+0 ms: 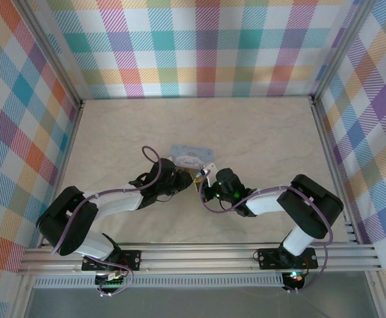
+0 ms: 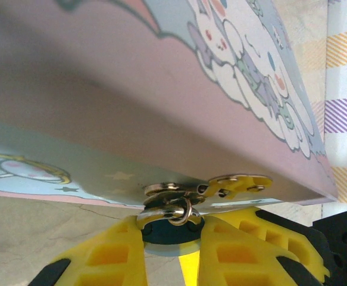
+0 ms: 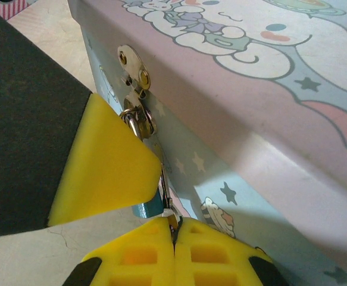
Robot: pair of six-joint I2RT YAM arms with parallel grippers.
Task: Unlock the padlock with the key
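The padlock (image 2: pixel 164 236), tiny with a dark teal body, hangs by its silvery shackle (image 2: pixel 161 210) from the hasp on the front of a pale blue cartoon tin (image 2: pixel 161 71). My left gripper (image 2: pixel 173 226) is shut on the padlock's body, one yellow finger on each side. In the right wrist view the teal padlock (image 3: pixel 144 209) shows under the left gripper's yellow finger (image 3: pixel 108 173). My right gripper (image 3: pixel 174 226) is shut on the thin key (image 3: pixel 172 220), whose tip reaches up against the padlock's underside. From above, the left gripper (image 1: pixel 183 180) and right gripper (image 1: pixel 204 180) meet at the tin's (image 1: pixel 187 155) near side.
The tin stands mid-table on a pale marble-look top (image 1: pixel 259 132). Checked cloth walls (image 1: pixel 199 46) close off the back and both sides. The tin's metal hasp plate (image 3: pixel 133 65) is riveted to its lid edge. Both arms crowd the space just in front of the tin.
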